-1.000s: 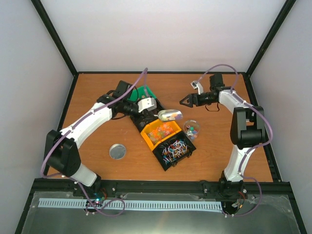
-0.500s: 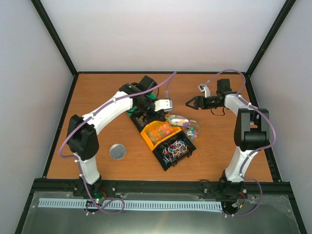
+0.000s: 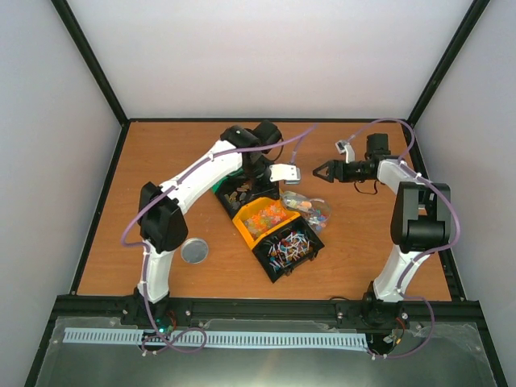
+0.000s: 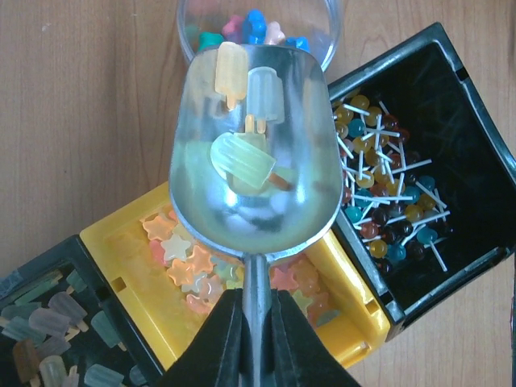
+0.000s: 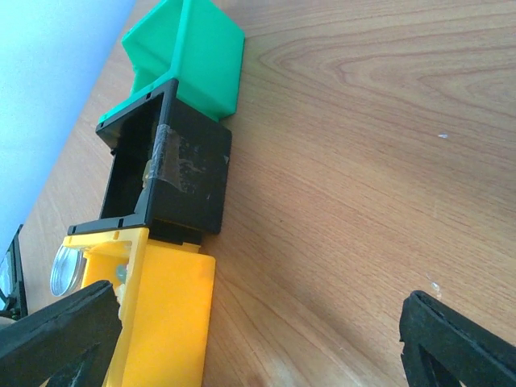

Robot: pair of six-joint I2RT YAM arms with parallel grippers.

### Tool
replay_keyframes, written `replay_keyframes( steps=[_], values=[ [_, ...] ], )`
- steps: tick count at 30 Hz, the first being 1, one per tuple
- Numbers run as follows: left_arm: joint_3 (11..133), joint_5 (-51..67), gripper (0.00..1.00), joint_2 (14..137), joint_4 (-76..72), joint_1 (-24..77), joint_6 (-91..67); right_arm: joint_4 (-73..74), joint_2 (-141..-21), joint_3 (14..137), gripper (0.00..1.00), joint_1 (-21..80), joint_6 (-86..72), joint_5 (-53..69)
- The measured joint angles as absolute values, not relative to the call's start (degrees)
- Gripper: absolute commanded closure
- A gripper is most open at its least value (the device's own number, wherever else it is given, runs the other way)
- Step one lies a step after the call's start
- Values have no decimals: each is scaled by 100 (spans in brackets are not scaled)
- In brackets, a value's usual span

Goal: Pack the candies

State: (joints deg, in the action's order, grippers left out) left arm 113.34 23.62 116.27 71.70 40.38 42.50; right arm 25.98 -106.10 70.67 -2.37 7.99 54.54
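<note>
Three or so candies (image 4: 242, 157) lay in the scoop (image 4: 258, 218), its handle pinched by the left end effector (image 4: 251, 326), which had swung toward the jar (image 4: 329, 36) at mid-bench (image 3: 161, 161); tipping seemingly remained. Right end effector (image 3: 320, 171) hung spread.

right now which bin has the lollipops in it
The black bin at the near end of the row, beside the yellow bin. It holds stick lollipops; the yellow holds stars, the other black bin popsicle shapes.
</note>
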Motion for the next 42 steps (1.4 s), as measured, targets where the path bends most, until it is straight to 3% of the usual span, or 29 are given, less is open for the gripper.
replay_keyframes(
  steps=[13, 28, 34, 42],
  values=[
    [12890, 1564, 99, 12276, 8444, 4416, 4362, 2379, -10610, 6995, 6, -336, 707, 5492],
    [13111, 1496, 99, 12285, 8748, 4394, 4171, 2283, -10610, 6991, 3, -340, 631, 5509],
    [13109, 2032, 99, 12097, 8468, 4023, 3693, 2287, -10610, 7008, 0, -340, 593, 5507],
    [12529, 2532, 99, 11166, 7384, 2711, 2471, 2287, -10610, 7251, 0, -340, 506, 5478]
  ],
)
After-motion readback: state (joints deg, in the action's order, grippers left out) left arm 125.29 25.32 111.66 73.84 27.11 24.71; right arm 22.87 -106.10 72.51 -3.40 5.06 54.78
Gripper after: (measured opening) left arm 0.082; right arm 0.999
